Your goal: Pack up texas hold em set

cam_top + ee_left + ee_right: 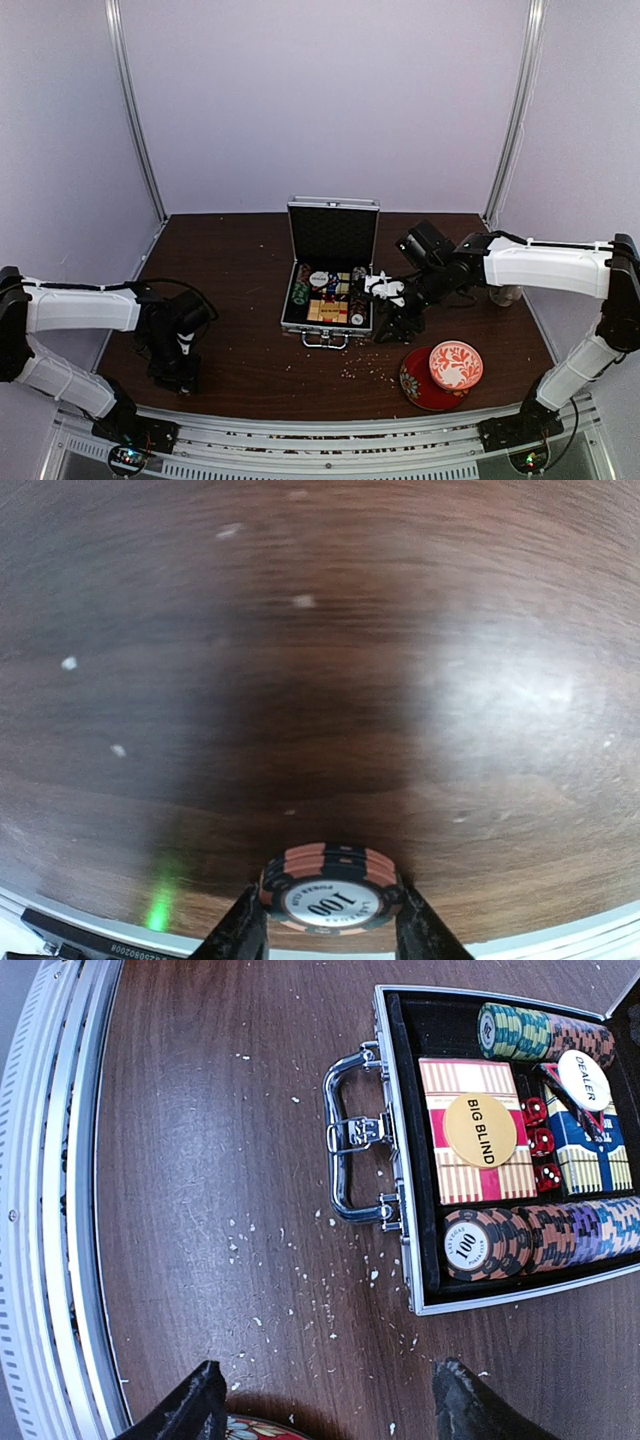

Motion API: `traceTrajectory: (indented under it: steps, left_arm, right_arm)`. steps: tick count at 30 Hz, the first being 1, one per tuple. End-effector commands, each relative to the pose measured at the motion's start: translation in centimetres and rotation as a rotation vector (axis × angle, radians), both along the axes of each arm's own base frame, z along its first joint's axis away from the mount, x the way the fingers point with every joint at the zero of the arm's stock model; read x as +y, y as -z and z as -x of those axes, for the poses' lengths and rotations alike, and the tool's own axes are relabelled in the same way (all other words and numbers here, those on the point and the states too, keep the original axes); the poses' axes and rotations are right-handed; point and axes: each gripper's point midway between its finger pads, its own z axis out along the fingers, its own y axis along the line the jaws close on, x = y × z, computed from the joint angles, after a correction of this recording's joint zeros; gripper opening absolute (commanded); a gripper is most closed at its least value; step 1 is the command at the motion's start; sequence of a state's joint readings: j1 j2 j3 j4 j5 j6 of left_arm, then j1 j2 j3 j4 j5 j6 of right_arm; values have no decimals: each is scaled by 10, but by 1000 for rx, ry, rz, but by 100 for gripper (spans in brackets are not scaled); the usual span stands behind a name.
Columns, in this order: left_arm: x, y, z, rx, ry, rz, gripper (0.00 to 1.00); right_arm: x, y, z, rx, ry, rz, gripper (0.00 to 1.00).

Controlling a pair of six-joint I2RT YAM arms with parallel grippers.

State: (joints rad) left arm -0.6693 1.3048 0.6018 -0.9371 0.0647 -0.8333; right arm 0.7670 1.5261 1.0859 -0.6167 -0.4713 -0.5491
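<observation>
The silver briefcase [330,322] of the set lies open at mid-table, lid [333,232] upright. In the right wrist view its black tray [402,1210] holds a red-tan card box [440,1170], tiny red dice [541,1142], green chips [515,1028] and a dark chip row [500,1243]. My right gripper [325,1400] hangs open over bare table to the right of the case, holding nothing; from above, the right gripper [395,325] is at the case's right front corner. At the near left, my left gripper [180,375] holds a small stack of dark-and-orange "100" chips [327,885] above the table.
A red-and-white patterned bowl [456,364] on a red saucer [418,385] stands near the right front; its edge [255,1428] shows just under my right fingers. A glass cup [505,294] stands behind the right arm. White crumbs [300,1280] litter the wood by the case.
</observation>
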Motion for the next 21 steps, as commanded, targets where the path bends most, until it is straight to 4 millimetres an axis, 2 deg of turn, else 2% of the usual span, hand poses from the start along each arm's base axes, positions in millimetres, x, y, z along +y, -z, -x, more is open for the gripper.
traceTrajectory:
  steps: [1,5,11,18,21]
  left_arm:
    - [-27,1,-18,-33,62,27,42]
    - [-60,3,-34,-57,161,34,42]
    - [-141,6,-50,-76,379,69,42]
    - [-254,2,-54,-91,594,206,42]
    - [-287,-6,-54,-110,653,265,43]
  right_arm:
    - [-3,6,1,16,-2,13,71]
    - [-4,7,-1,6,6,19,71]
    - [-8,7,-8,-1,33,25,71]
    - [-15,-32,-9,-23,26,-75,71]
    - [-18,-33,-13,-23,49,-78,71]
